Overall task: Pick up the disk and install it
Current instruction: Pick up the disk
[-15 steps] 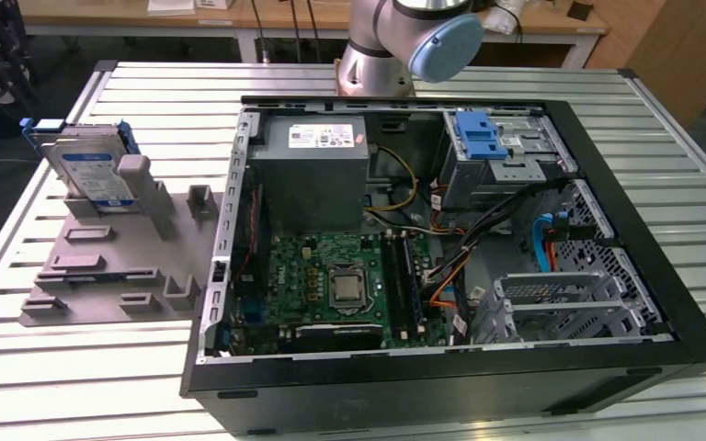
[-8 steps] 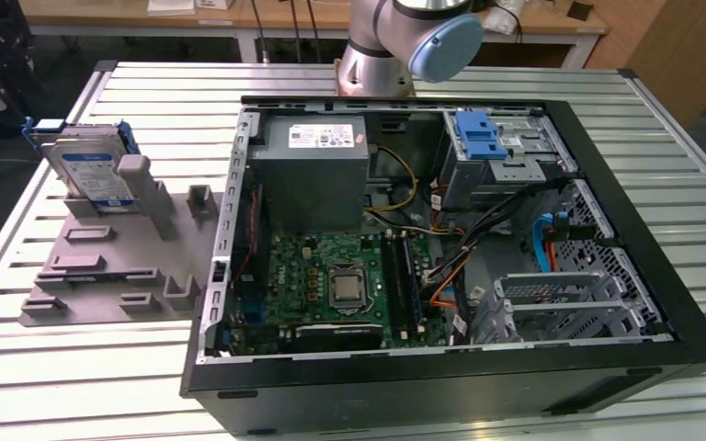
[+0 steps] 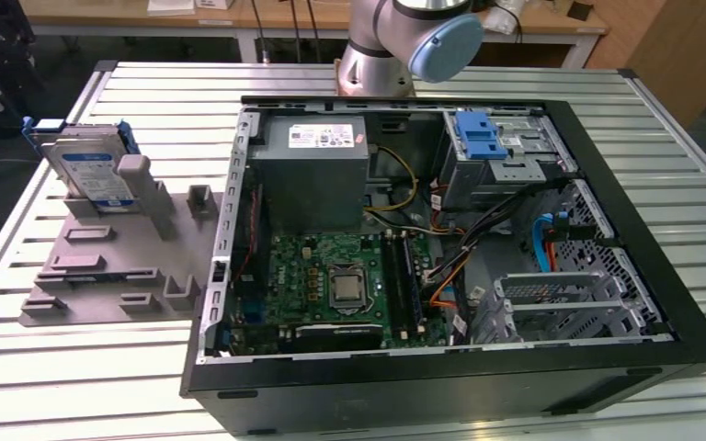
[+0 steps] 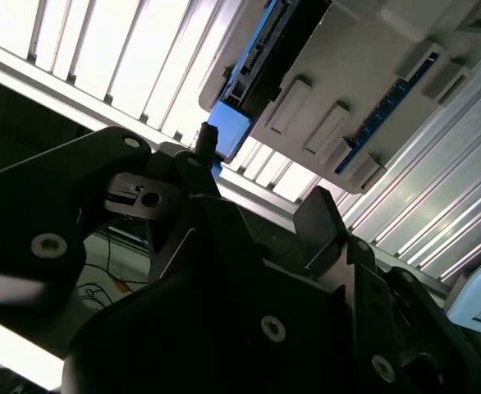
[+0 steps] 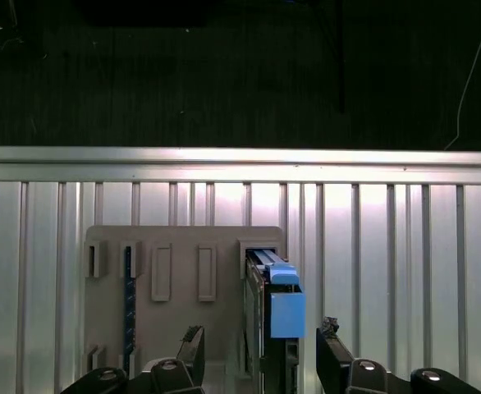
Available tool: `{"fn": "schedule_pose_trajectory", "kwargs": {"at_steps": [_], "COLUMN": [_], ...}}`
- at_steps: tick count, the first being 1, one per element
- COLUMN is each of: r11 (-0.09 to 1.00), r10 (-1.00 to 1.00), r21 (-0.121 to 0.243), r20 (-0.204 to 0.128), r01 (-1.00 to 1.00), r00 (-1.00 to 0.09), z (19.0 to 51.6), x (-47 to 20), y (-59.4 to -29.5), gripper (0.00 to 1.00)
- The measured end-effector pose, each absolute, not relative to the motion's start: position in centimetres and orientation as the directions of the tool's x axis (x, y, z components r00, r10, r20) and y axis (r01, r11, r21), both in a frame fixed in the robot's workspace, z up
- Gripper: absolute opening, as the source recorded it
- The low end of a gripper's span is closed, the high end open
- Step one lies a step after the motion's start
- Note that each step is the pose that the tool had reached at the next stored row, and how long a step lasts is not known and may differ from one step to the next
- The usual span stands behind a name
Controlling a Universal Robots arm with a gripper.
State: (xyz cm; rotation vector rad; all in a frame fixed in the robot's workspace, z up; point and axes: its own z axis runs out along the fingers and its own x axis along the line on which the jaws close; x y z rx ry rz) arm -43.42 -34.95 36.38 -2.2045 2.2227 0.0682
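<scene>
You are at the very start of the job. The disk (image 3: pixel 93 170) stands on its edge in the grey holder (image 3: pixel 96 276) on the slatted counter (image 3: pixel 71 386), to the exterior view's left of the open computer case (image 3: pixel 647 303), and it has not been lifted. In the first wrist view you see the gripper (image 5: pixel 261 338) with its fingers (image 5: pixel 193 343) apart and empty. The blue end of the disk lines up with the gap between them but lies farther off, with no contact that I can make out. The second wrist view gives you the same spread fingers, with the disk in its holder beyond them. Inside the case, the drive cage with its blue latch (image 3: pixel 482 138) sits well apart from the disk. By my reading, the grasp, the carry and the install are all left to do.
</scene>
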Motion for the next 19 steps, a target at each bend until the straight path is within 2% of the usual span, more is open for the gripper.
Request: {"fn": "schedule_pose_trajectory", "kwargs": {"at_steps": [13, 19], "r11": [0.009, 0.062], "r10": [-0.999, -0.997], "r21": [0.024, 0.024], "r20": [-0.037, -0.037], "r01": [-1.0, -0.998], "r00": [-0.01, -0.063], "z": [36.38, 35.83], "x": [-43.42, -43.45], "y": [-34.95, -34.54], "gripper": [0.64, 0.64]}}
